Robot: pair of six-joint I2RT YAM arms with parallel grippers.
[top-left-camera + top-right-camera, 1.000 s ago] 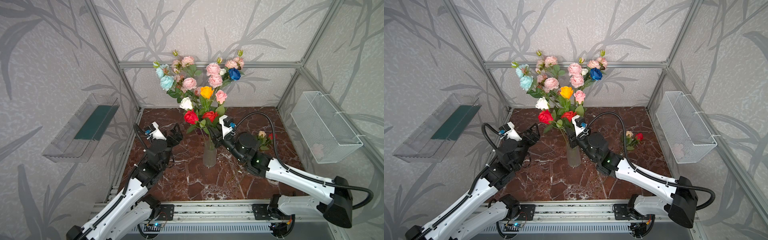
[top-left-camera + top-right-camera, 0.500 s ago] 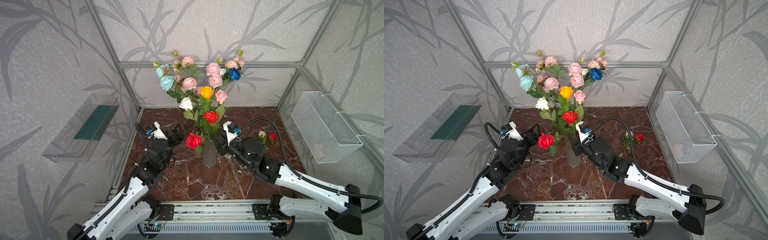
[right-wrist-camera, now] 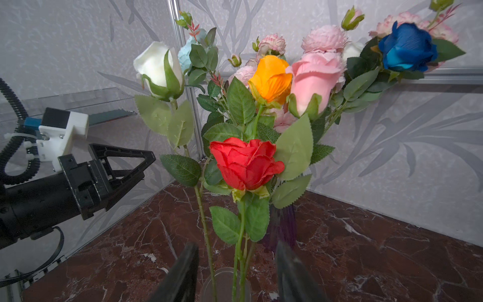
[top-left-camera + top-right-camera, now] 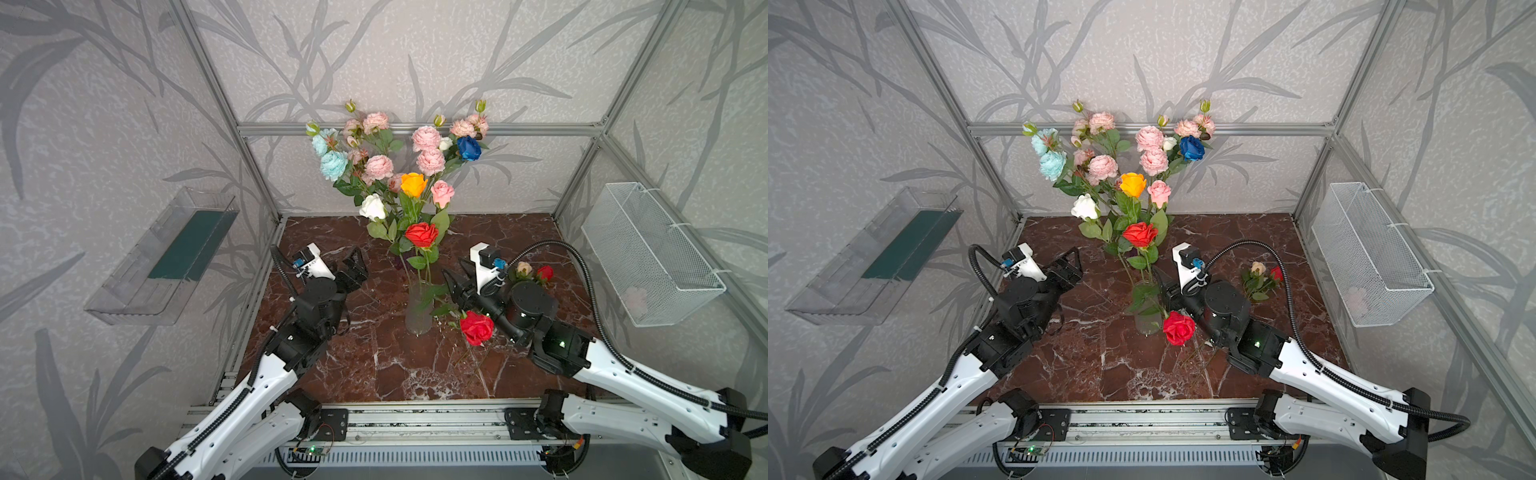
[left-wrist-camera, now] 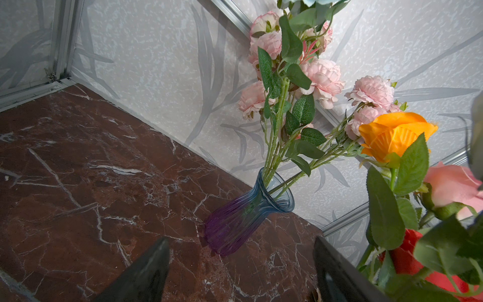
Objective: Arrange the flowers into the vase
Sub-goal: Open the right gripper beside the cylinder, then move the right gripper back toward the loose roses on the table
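Flowers [image 4: 413,185] fill a clear vase [image 4: 417,316] at the centre of the desk [image 4: 374,365] and a purple vase [image 5: 235,224] behind it. Left gripper [image 4: 360,262] gapes wide, empty; right gripper [image 4: 453,268], jaws partly apart, is empty, just right of the stems over the clear vase. Red rose [image 4: 477,327] droops just right of it.

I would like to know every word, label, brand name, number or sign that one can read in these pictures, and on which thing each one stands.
None: no word, number, brand or sign can be read in any view.
Clear vase, blue and purple vase, wire basket, clear wall tray, white arm covers: no print shows.
Circuit board on the front rail: any marking is too small to read.
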